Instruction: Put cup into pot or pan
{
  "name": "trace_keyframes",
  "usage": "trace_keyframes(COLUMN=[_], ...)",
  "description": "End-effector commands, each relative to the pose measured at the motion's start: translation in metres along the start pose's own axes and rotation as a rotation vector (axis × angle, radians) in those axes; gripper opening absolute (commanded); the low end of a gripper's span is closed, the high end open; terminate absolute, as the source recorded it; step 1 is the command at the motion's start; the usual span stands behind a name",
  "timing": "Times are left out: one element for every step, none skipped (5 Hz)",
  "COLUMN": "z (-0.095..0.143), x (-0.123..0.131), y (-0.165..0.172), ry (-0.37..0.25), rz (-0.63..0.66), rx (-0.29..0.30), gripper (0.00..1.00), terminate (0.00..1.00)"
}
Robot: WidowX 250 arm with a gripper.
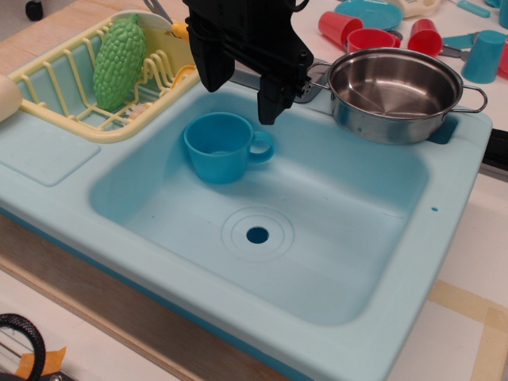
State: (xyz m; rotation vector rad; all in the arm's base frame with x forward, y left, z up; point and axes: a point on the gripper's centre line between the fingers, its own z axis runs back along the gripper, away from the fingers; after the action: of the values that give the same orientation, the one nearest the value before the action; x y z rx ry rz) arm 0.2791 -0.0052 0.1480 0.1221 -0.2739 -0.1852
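A blue cup is sitting upright in the sink, just below and left of the claw. The claw is hovering released, gripping nothing; the pot is waiting to its right.

Arm: upper part cut off by the top edge. Gripper: fingertips dark against the body; open. Pot: left handle largely visible beside the arm. Rack: far end mostly visible. Cream object: cut by the left edge, unidentifiable. Black ring: cut at the bottom-left corner.
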Motion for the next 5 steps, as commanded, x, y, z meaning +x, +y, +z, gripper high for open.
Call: trace_keyframes(z=[0.0, -0.018, -0.033, -0.053, -0.062], x=[0.0, -0.001, -0.002, -0.002, -0.001], y=[0.0, 0.004, 0.007, 0.01, 0.011], ry=[0.0, 0.031, 0.05, 0.024, 0.049], rz=[0.0, 0.021, 0.034, 0.035, 0.048], rx=[0.0, -0.036, -0.066, -0.117, -0.146], gripper=[1.0, 1.0, 1.0, 1.0, 1.0], terminate=[0.0, 0.0, 0.0, 0.0, 0.0])
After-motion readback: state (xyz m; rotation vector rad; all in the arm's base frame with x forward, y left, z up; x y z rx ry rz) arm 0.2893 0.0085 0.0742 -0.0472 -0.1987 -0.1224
